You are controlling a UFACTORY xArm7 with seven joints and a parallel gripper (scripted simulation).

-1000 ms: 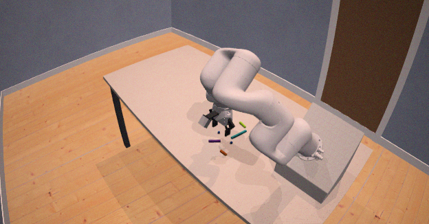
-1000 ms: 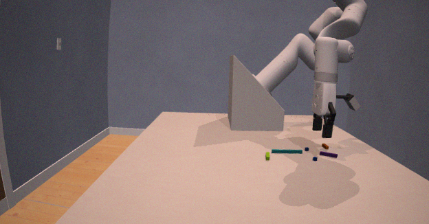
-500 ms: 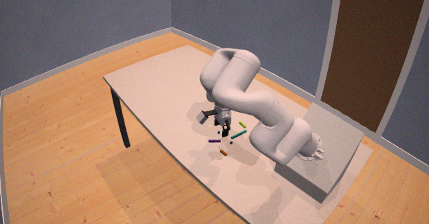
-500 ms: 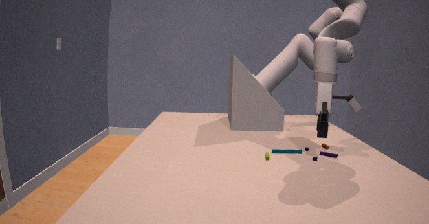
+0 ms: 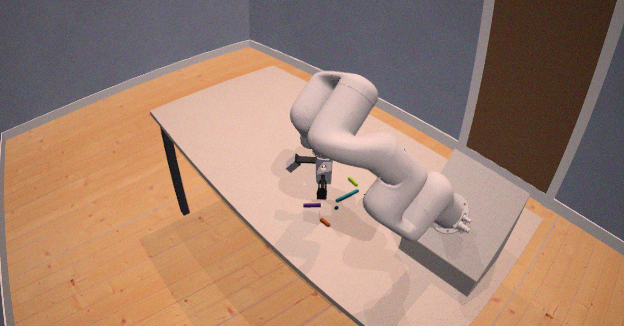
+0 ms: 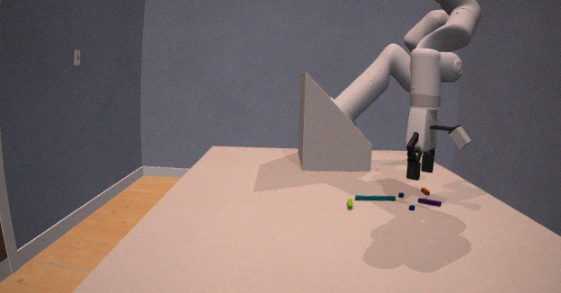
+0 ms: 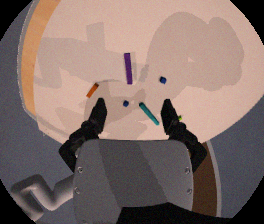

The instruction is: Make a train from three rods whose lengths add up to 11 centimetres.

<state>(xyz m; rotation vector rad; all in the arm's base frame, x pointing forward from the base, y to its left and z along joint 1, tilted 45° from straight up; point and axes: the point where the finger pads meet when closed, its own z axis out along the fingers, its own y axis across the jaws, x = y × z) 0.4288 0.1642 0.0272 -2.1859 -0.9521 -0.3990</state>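
Above tbl, claw hangs open w/ nothing held.

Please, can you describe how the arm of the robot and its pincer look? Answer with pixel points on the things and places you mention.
The arm (image 5: 350, 119) (image 6: 366, 84) is pale grey-white, with thick, rounded, tube-like segments. The pincer (image 5: 322, 194) (image 6: 421, 167) (image 7: 134, 105) has a light grey body and two black, jointed fingers with blocky tips. I can make out no cables.
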